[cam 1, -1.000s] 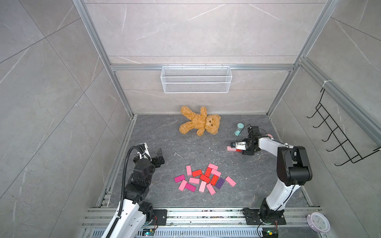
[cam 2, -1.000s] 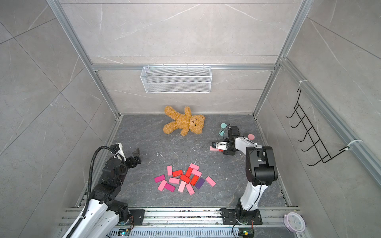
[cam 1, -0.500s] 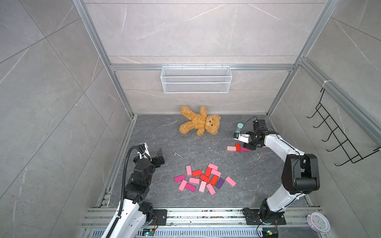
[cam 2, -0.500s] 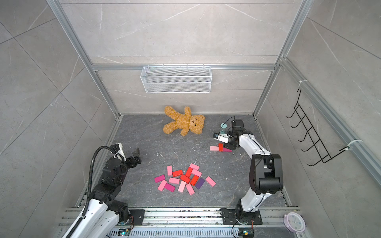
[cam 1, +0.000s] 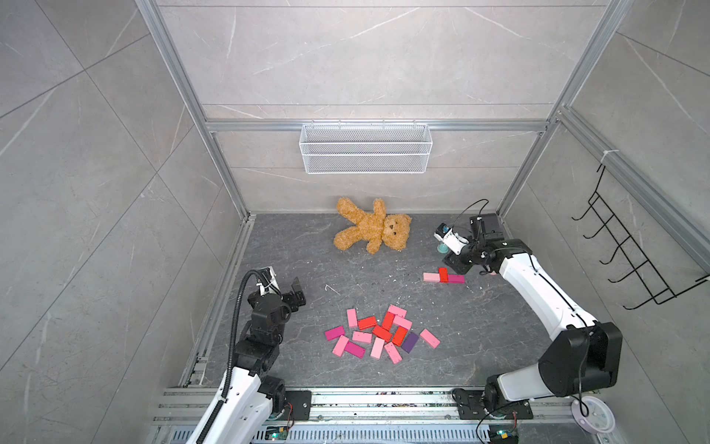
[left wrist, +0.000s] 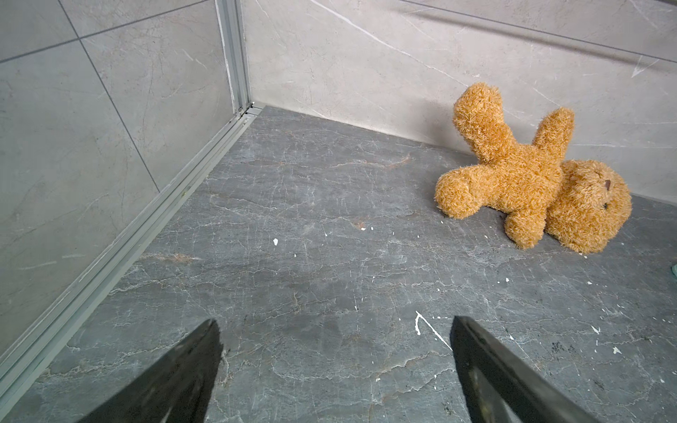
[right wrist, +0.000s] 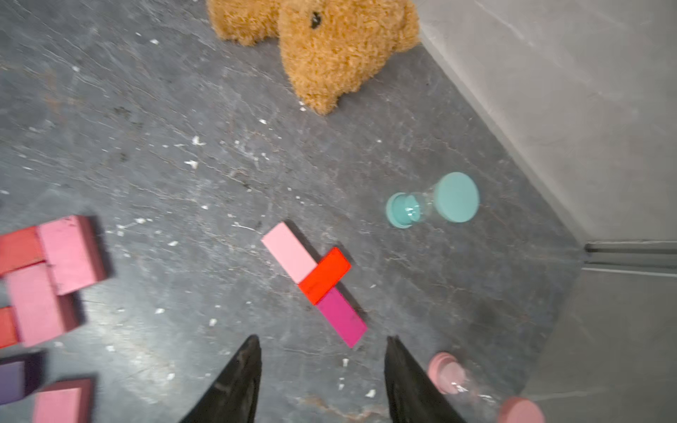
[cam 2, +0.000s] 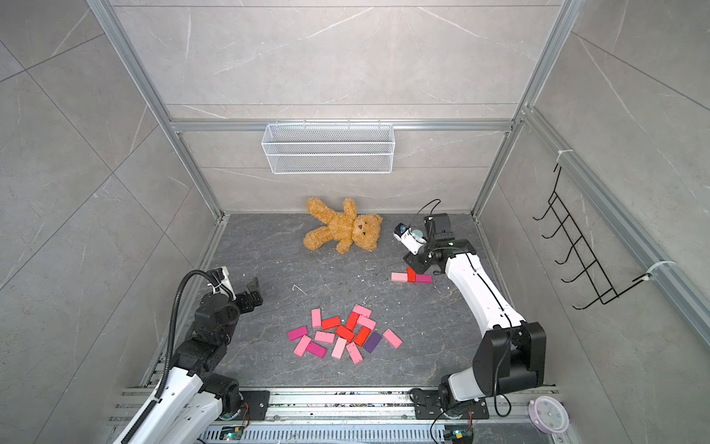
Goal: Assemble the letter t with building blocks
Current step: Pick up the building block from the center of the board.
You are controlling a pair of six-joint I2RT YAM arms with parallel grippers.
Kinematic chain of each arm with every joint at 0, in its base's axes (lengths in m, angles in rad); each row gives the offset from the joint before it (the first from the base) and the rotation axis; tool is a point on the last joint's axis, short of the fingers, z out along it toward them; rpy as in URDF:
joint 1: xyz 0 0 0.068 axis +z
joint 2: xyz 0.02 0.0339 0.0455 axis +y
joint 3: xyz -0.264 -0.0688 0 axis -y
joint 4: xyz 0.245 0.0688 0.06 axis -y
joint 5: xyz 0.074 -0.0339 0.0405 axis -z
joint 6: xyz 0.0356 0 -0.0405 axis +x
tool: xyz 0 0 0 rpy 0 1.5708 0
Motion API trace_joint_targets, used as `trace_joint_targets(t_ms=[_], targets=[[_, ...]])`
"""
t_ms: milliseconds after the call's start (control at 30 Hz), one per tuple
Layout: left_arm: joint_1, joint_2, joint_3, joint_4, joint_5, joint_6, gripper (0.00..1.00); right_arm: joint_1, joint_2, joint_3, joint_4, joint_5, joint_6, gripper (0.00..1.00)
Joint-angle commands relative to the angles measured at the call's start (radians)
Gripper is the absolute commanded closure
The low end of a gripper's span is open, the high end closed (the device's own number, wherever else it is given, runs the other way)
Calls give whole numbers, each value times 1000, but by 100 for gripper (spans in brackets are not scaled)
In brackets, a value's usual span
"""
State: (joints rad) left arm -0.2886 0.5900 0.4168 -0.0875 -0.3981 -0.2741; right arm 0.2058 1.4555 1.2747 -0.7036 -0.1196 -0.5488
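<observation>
A light pink block (cam 1: 431,276), a red block (cam 1: 443,274) and a magenta block (cam 1: 456,279) lie in a row at the right of the floor. The red one (right wrist: 325,275) sits crosswise between the pink (right wrist: 289,252) and the magenta (right wrist: 341,318). A loose pile of building blocks (cam 1: 380,334) (cam 2: 345,332), one of them purple (cam 1: 410,342), lies at front centre. My right gripper (cam 1: 447,264) (right wrist: 322,340) hangs open and empty above the floor just behind the row. My left gripper (cam 1: 286,290) (left wrist: 334,321) is wide open over bare floor at the left.
A brown teddy bear (cam 1: 372,230) lies at the back. A teal hourglass (right wrist: 432,203) and a pink hourglass (right wrist: 450,373) lie near the back right corner, close to my right gripper. A wire basket (cam 1: 365,148) hangs on the back wall and a black hook rack (cam 1: 630,261) on the right wall.
My right gripper has lifted off the three-block row and drawn back toward the right rear corner, leaving the red block in the row. The left arm has not moved.
</observation>
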Motion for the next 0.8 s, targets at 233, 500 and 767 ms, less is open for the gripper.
trace_joint_targets(t_ms=[233, 500, 767], targets=[[-7, 11, 51, -24, -60, 21, 0, 244, -157, -103, -184, 71, 646, 51], [-7, 37, 54, -29, -70, 19, 0, 393, -162, -243, -247, 118, 861, 51], [-6, 34, 52, -34, -104, 18, 0, 475, -153, -392, -160, 124, 1003, 50]])
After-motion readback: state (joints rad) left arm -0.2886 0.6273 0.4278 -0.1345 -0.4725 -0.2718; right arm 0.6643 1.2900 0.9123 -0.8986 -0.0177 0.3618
